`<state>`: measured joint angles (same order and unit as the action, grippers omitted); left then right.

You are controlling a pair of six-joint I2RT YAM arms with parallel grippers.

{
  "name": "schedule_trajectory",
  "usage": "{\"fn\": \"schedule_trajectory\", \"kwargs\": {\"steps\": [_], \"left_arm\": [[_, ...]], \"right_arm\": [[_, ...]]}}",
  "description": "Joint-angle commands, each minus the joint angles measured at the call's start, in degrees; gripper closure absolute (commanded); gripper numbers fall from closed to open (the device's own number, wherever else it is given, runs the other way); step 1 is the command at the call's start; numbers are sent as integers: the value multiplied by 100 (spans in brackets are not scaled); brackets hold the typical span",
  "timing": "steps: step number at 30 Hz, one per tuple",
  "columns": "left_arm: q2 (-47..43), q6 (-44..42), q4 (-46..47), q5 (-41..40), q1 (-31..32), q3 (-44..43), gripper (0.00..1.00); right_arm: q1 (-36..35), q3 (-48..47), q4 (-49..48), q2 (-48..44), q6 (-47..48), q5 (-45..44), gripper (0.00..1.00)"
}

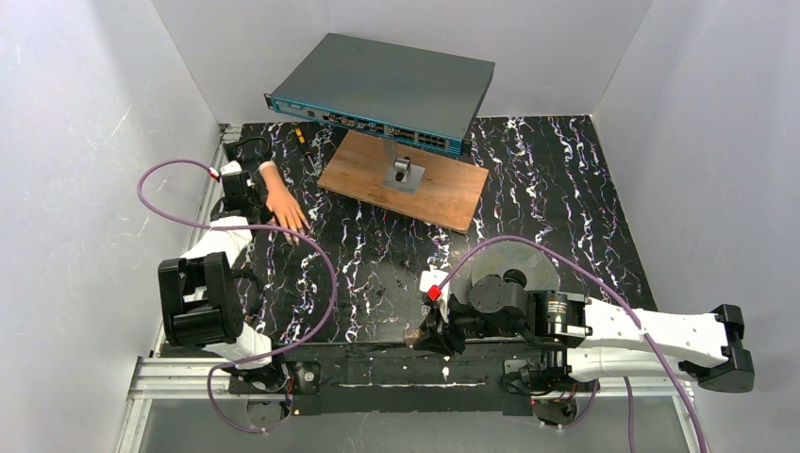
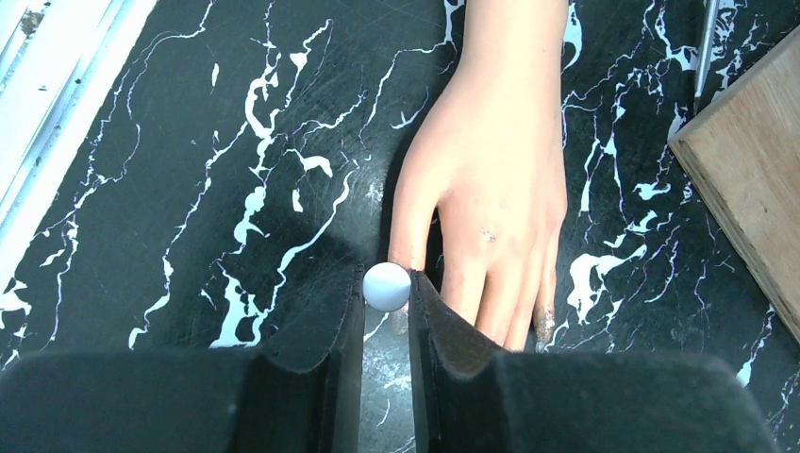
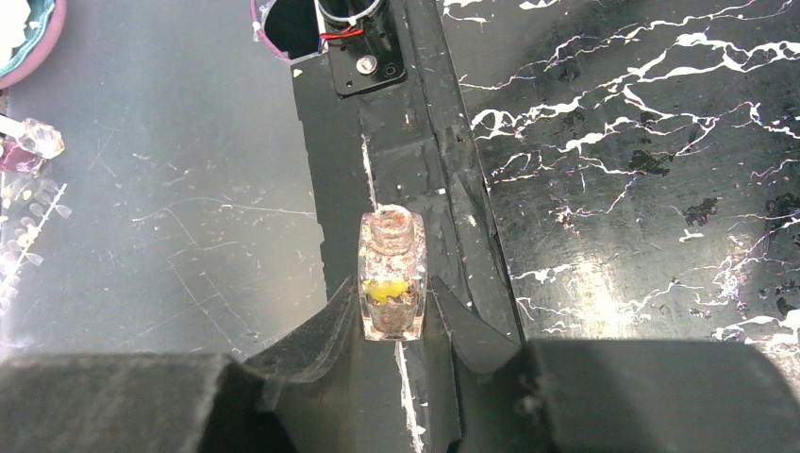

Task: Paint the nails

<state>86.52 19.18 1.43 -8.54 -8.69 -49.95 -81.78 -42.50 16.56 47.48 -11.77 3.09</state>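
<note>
Left wrist view: my left gripper (image 2: 387,300) pinches the cap (image 2: 387,286) by the hand (image 2: 491,179), right gripper (image 3: 393,300) clamps the open bottle (image 3: 390,255); drift could smear fingers, tilt could spill.

The left tool (image 2: 388,293) pinches a small white round cap (image 2: 387,285) at a fingertip of the mannequin hand (image 2: 500,179), which lies flat on the black marbled desk (image 2: 189,142).

No lettering is legible anywhere (the network switch (image 1: 391,80) shows too small).
</note>
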Motion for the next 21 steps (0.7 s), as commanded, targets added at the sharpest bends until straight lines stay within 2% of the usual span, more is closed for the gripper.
{"fn": "schedule_trajectory", "kwargs": {"steps": [1,21], "left_arm": [[96,73,233,78,-66,-7,100],[208,95,-110,396,-68,-49,100]], "right_arm": [[-31,-13,-232,-78,60,-65,99],[-32,-47,-240,-56,44,-37,99]]}}
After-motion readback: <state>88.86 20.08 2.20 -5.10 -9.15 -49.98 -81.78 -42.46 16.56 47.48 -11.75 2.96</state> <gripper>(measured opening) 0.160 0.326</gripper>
